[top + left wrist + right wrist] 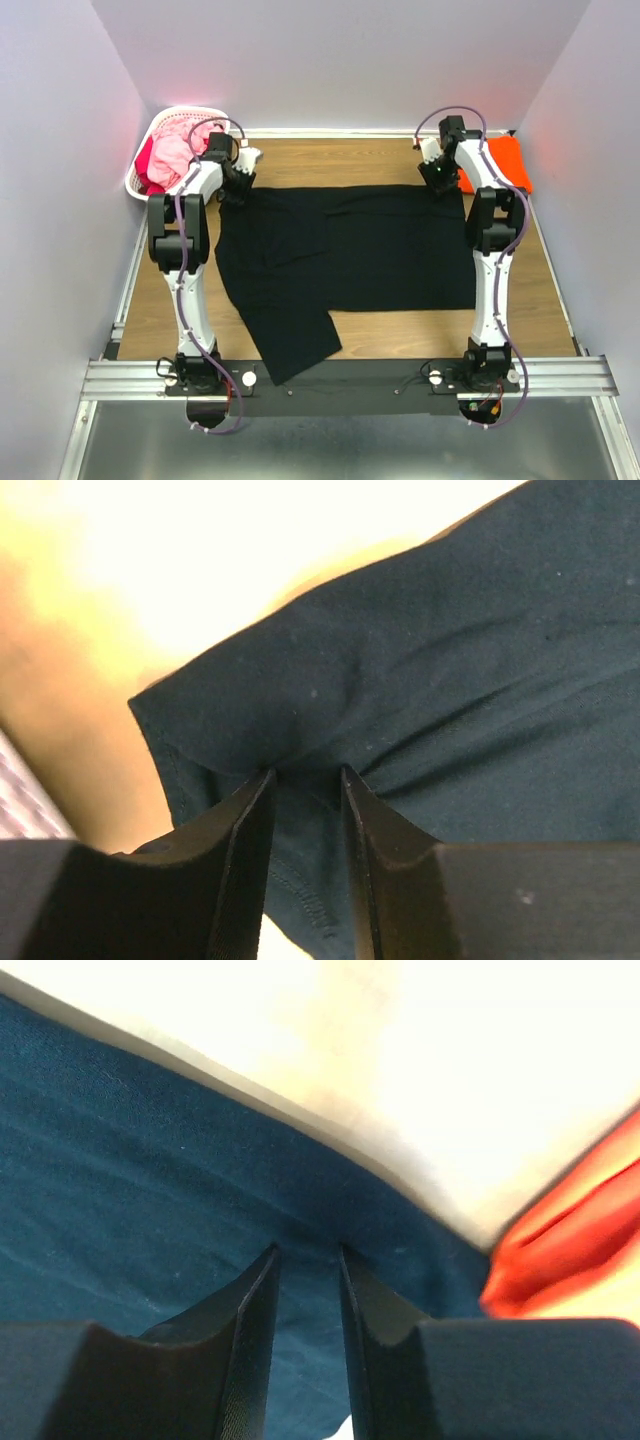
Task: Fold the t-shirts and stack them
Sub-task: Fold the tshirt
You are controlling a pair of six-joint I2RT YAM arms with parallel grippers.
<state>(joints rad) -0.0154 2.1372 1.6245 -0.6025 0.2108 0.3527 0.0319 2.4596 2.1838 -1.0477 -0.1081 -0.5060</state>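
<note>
On the wooden table, counted: two t-shirts, one basket, two arms, two pincers

- black t-shirt: one, large, spread flat across the middle of the table; its far edge runs between the two pincers, and one flap hangs toward the near edge on the left side
- orange t-shirt: one, a compact bright heap at the far right corner, just beside the black shirt's far right corner; whether they touch, cannot tell
- white lattice basket: one, off the far left corner, holding pink and red cloth in a loose pile; number of pieces not countable

Pincers:
- left gripper: down at the far left corner of the black t-shirt. Left wrist view shows the two dark fingers part open, a slot between them, with dark cloth filling that slot and gathered into a pucker right at the tips. Reads as part open over the shirt's hemmed corner
- right gripper: down at the far right corner of the same shirt. Right wrist view shows its fingers equally parted, tips pressed into the cloth just inside the edge, faint creases running toward the gap. Reads as opening on the black shirt; orange cloth lies to the right of the fingers, apart from them
</note>
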